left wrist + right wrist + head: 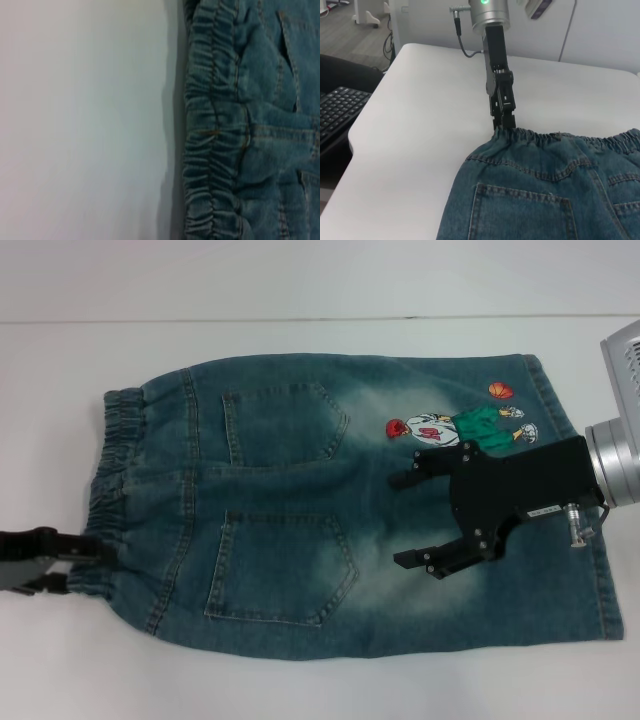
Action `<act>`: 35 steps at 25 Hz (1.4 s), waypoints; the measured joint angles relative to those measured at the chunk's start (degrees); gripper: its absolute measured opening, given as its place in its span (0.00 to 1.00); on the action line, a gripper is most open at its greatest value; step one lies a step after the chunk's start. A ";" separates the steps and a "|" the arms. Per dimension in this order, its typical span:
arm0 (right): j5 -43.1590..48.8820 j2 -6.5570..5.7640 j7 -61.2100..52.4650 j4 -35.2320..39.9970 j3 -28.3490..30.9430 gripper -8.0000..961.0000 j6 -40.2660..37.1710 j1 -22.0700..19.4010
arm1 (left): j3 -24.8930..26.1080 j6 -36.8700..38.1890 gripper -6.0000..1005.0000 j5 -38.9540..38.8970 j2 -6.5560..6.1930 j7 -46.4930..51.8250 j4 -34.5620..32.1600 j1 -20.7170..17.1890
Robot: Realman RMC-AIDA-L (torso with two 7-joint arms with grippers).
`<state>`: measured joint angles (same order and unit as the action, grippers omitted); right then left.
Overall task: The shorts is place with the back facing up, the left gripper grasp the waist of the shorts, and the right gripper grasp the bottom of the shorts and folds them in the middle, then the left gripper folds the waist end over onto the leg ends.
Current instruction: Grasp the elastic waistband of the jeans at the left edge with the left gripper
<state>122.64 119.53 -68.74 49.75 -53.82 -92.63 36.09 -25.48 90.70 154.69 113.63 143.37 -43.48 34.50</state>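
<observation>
The shorts (330, 510) lie flat across the middle of the head view on the white table (300, 680), back side up, with both patch pockets showing. The waist (105, 490), gathered and puckered, sits at the left of the frame; the hems (585, 500) run down the right side, next to the embroidered cartoon player (460, 428) at upper right. The left gripper (95, 550) comes in low from the left edge and meets the waist near its lower corner; in the right wrist view its fingers (502, 117) are right at the ruffled edge, still open and not yet pinching the band. The right gripper (410, 520) hangs over the leg area at centre right, just below the embroidery, its jaws spread wide with nothing between them. A keyboard (340, 107) shows at the left edge of the right wrist view, off the table.
</observation>
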 joint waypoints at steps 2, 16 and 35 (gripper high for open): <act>0.00 0.00 0.25 -0.26 -0.01 0.93 -0.01 0.00 | -0.71 -0.33 0.90 -0.02 0.14 0.29 0.24 0.09; 0.06 0.00 0.45 -0.62 -0.05 0.93 1.31 -0.05 | -1.13 0.18 0.88 -0.84 0.83 0.24 0.60 2.17; -0.09 0.00 0.45 -0.62 0.22 0.93 1.40 -0.32 | -1.71 -2.57 0.50 -0.46 0.80 -1.71 0.61 1.76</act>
<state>122.56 119.53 -68.29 49.13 -53.61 -91.23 35.77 -27.18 88.13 154.23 114.43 141.66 -42.87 36.26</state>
